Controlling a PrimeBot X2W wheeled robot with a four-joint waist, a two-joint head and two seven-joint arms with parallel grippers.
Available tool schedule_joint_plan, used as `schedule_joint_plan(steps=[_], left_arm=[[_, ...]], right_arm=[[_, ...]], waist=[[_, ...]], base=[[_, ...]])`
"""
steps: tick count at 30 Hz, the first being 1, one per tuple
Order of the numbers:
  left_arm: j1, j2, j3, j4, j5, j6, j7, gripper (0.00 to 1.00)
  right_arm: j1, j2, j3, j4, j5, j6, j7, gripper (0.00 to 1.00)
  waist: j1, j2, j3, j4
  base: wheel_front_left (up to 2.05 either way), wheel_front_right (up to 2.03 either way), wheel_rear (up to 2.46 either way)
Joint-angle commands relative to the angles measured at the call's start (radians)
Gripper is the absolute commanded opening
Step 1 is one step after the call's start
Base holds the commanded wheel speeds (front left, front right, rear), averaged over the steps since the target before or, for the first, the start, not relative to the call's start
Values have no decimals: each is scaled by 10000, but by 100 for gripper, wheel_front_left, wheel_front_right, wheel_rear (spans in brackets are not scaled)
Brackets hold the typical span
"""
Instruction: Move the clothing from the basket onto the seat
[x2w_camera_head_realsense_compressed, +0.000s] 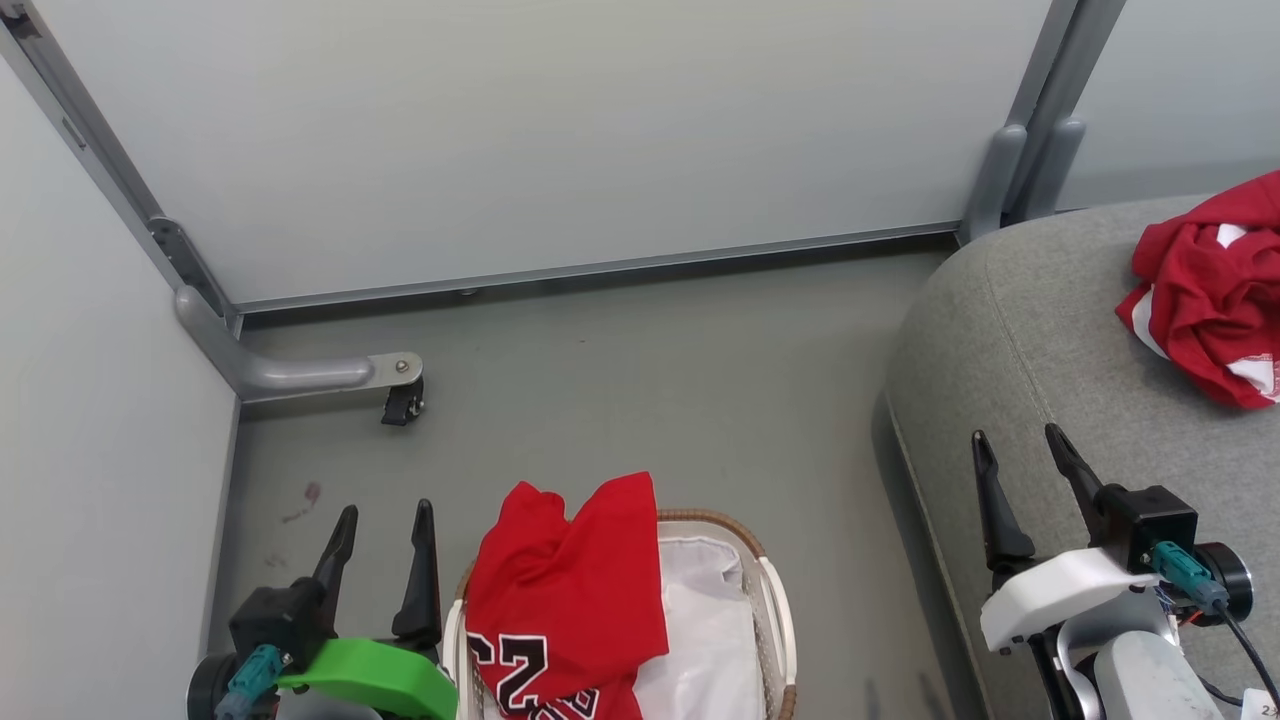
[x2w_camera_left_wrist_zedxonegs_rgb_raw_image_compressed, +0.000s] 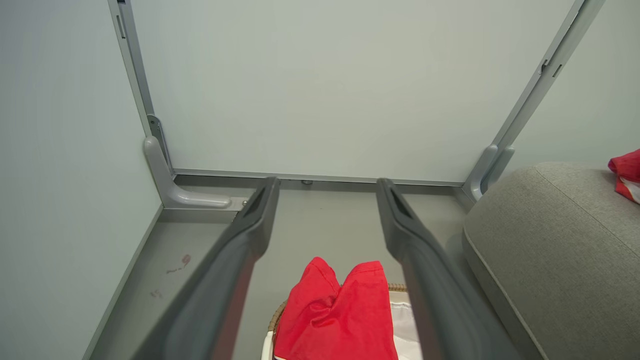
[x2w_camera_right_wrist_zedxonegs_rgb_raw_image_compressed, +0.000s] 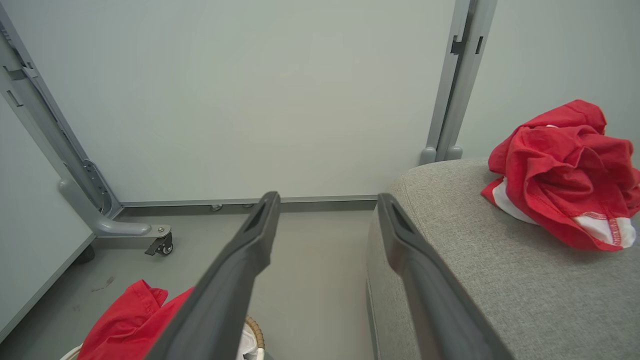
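A red garment with black-and-white numerals (x2w_camera_head_realsense_compressed: 565, 600) (x2w_camera_left_wrist_zedxonegs_rgb_raw_image_compressed: 337, 315) (x2w_camera_right_wrist_zedxonegs_rgb_raw_image_compressed: 125, 320) drapes over the far left rim of the white basket (x2w_camera_head_realsense_compressed: 775, 610), which stands on the floor at the bottom centre. A second red garment with white panels (x2w_camera_head_realsense_compressed: 1210, 285) (x2w_camera_right_wrist_zedxonegs_rgb_raw_image_compressed: 565, 170) (x2w_camera_left_wrist_zedxonegs_rgb_raw_image_compressed: 625, 172) lies crumpled on the grey seat (x2w_camera_head_realsense_compressed: 1040, 340) (x2w_camera_right_wrist_zedxonegs_rgb_raw_image_compressed: 475, 260) (x2w_camera_left_wrist_zedxonegs_rgb_raw_image_compressed: 550, 235) at the right. My left gripper (x2w_camera_head_realsense_compressed: 385, 515) (x2w_camera_left_wrist_zedxonegs_rgb_raw_image_compressed: 327, 187) is open and empty, left of the basket. My right gripper (x2w_camera_head_realsense_compressed: 1015, 440) (x2w_camera_right_wrist_zedxonegs_rgb_raw_image_compressed: 325, 200) is open and empty above the seat's near left edge.
Pale partition panels close off the back and left. A grey panel foot with a black caster (x2w_camera_head_realsense_compressed: 400, 400) (x2w_camera_right_wrist_zedxonegs_rgb_raw_image_compressed: 160, 245) juts onto the floor at back left. Another panel post (x2w_camera_head_realsense_compressed: 1020, 170) stands behind the seat's corner. Grey floor (x2w_camera_head_realsense_compressed: 650, 400) lies between the basket and the panels.
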Motion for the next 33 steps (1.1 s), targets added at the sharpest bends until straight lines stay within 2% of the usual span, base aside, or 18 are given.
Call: schedule_joint_plan(steps=[1,12,20,33], left_arm=[[-104,10,8,24,-5,15,8,100],[-234,9,-99,44,-17,15,8,100],[-1040,19,-863,600,166,15,8,100],[-3625,273,-3355,3952,334,15,8,100]], right_arm=[[76,-39,1,-25,84,-10,-20,100],[-72,-39,48,-91,51,-10,-20,100],[-478,-39,71,-310,36,-10,-20,100],[-1642,-39,212,-876,22,-10,-20,100]], waist=[[0,0,12,-1],[0,0,270,-45],[0,0,1030,-227],[0,0,3323,-1030]], base=[[0,0,0],[0,0,0],[0,0,0],[0,0,0]])
